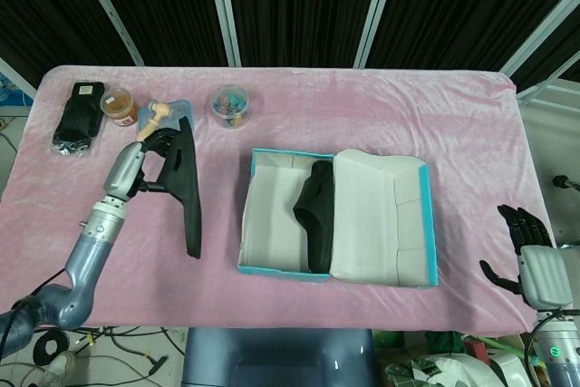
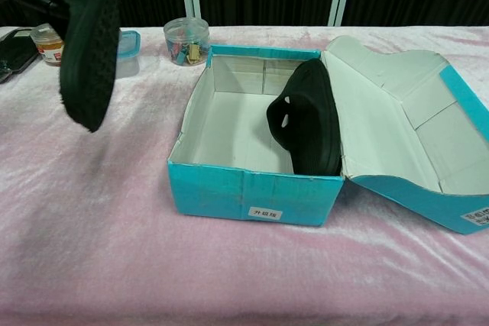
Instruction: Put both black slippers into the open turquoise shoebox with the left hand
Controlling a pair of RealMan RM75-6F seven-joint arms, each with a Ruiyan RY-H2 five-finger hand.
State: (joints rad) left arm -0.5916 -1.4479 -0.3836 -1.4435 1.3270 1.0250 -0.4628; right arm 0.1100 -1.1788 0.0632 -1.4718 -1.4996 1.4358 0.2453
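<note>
Carrying the second slipper (image 1: 184, 183) in my left robot hand (image 1: 145, 159), fingers closed on its toe end, sole turned on edge and heel hanging down, clear of the desk (image 1: 381, 106). It is hanging well left of the turquoise shoebox (image 1: 272, 215).

First slipper (image 1: 314, 215) is already lying in the box, leaning on its side against the right wall near the lid hinge. Left half of the box floor is showing bare in the chest view.

Judgement: I am aiming for that bare left half, so the heel needs to clear the near-left wall before lowering. Keeping the slipper on edge should help it slot beside the other. Risk: the dangling heel catching the rim and shoving the light cardboard box.

My right robot hand (image 1: 530, 260) is idling off the desk's right edge, fingers spread, holding nothing.
</note>
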